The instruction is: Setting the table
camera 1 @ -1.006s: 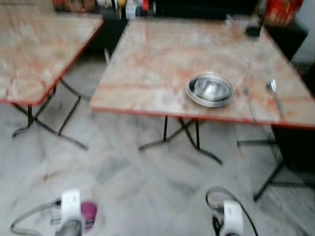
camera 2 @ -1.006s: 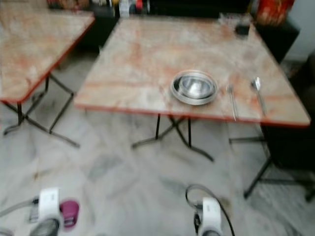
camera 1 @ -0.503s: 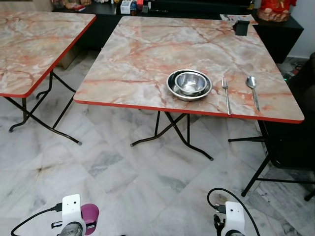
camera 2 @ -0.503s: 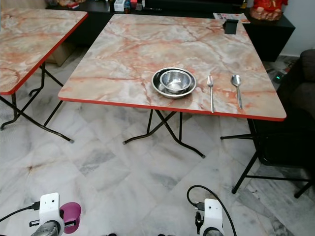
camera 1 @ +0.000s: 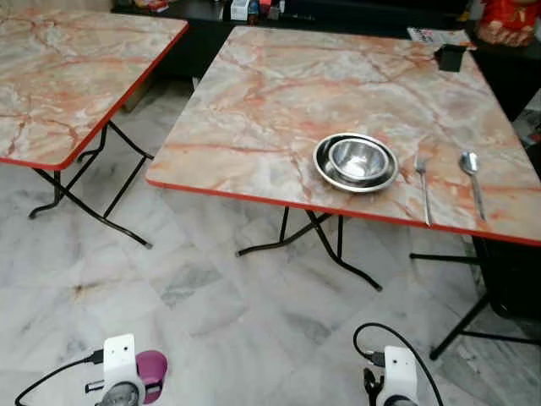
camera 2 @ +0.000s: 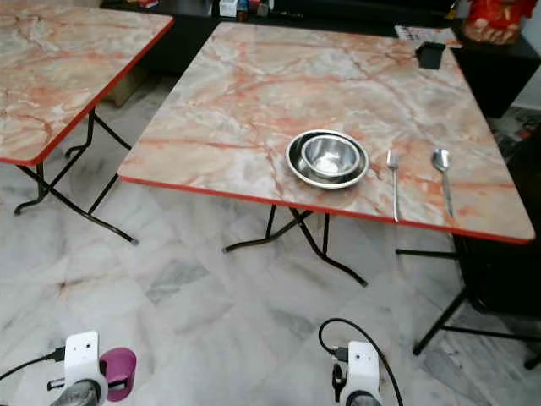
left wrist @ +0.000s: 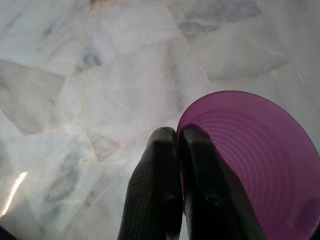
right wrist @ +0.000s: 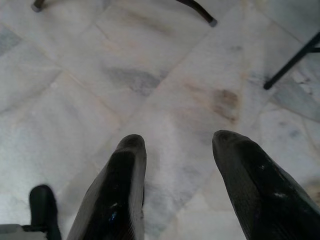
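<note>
Purple cup [left wrist: 250, 150] hangs from the left gripper [left wrist: 177, 137] in the left wrist view, its rim pinched between the two clenched fingers over the marble floor [left wrist: 75, 75], presumably carried this way for delivery. From the head views, the table [camera 1: 279, 93] stands well ahead of that claw, with bowl [camera 1: 356, 161], fork [camera 1: 422, 184] and spoon [camera 1: 472, 176] laid near its edge. The right wrist view has the right gripper [right wrist: 177, 145] spread and empty, idle above floor.

Our camera view shifts as we move: the tabletop [camera 1: 254, 101] with the bowl [camera 1: 356, 161], fork [camera 1: 423, 188] and spoon [camera 1: 472, 179] now sits further right and slightly lower in frame than half a second ago, nothing on it rearranged.
</note>
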Controlling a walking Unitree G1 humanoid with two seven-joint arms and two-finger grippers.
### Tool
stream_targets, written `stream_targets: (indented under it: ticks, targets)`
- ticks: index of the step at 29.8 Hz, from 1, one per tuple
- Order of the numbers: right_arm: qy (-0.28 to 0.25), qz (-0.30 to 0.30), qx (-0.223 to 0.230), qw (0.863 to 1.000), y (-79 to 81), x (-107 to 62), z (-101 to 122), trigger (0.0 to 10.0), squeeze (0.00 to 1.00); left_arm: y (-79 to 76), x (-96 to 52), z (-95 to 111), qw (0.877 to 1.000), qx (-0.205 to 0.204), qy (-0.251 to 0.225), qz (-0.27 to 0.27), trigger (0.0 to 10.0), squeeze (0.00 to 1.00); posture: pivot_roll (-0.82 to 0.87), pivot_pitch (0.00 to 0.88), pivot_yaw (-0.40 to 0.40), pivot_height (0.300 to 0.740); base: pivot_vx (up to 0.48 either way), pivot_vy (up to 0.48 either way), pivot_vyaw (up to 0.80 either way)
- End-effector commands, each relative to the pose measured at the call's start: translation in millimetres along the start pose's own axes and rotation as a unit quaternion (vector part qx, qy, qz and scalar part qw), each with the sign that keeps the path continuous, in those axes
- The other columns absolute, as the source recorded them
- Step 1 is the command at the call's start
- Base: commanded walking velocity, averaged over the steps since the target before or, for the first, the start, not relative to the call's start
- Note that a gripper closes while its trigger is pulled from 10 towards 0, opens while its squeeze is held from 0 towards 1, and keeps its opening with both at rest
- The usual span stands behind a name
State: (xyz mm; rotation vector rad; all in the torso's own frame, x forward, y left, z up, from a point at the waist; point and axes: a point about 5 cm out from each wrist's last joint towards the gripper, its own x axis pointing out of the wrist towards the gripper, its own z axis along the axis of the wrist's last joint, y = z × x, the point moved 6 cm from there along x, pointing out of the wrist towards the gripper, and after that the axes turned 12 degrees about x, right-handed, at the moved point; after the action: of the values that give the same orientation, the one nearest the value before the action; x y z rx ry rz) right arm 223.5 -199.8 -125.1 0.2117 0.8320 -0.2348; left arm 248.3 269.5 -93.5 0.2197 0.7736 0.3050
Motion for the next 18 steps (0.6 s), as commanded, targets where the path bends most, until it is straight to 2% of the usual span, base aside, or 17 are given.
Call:
stream_targets:
  ticks: [1,5,18]
  targets:
    - [0.007,-0.006,0.014,1.000,-4.0,-1.4,-5.4,10.0,0.00,0.8,-0.4,-2.9,1.000,0.001,0.005,0.003,10.0,0.00,0.03,0.148,-0.023,0.740,0.382,0.000,0.00]
    - [0.008,-0.006,0.014,1.000,-3.4,-1.3,-5.7,10.0,0.00,1.3,0.1,-1.5,1.000,0.002,0.004,0.002,10.0,0.00,0.03,0.148,-0.023,0.740,0.390,0.000,-0.59]
    - [0.006,-0.008,0.005,1.000,-5.4,-1.5,-5.4,10.0,0.00,-1.3,-0.5,-3.1,1.000,0.001,0.006,-0.002,10.0,0.00,0.03,0.150,-0.028,0.740,0.392,0.000,0.00]
